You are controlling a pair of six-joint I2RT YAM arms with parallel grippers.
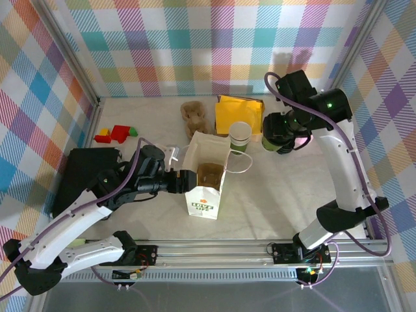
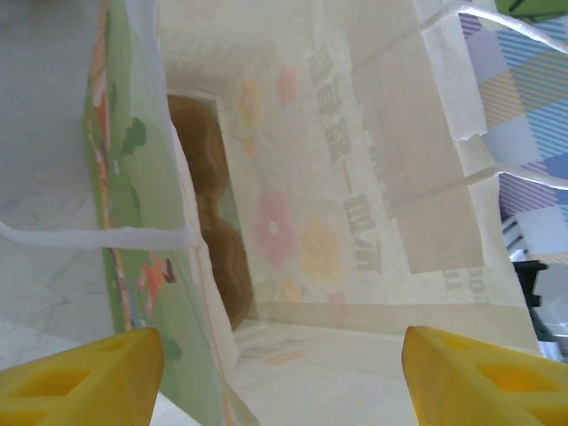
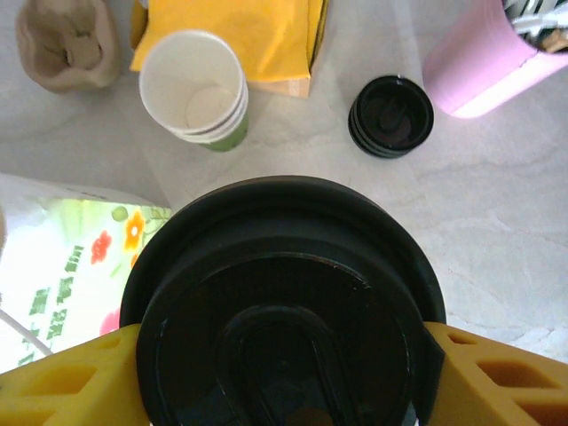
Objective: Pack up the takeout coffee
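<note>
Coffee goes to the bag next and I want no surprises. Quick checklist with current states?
1. Right hand grips the takeout coffee: ok, fingers on either side of it.
2. Paper bag upright, mouth open: ok.
3. Left hand clamped on the bag wall: not ok, its fingers are spread astride it.
4. Room beside the brown carrier inside: cannot tell.
5. Straight path to the bag: not ok, the stack of cups stands between; likely lift over.
</note>
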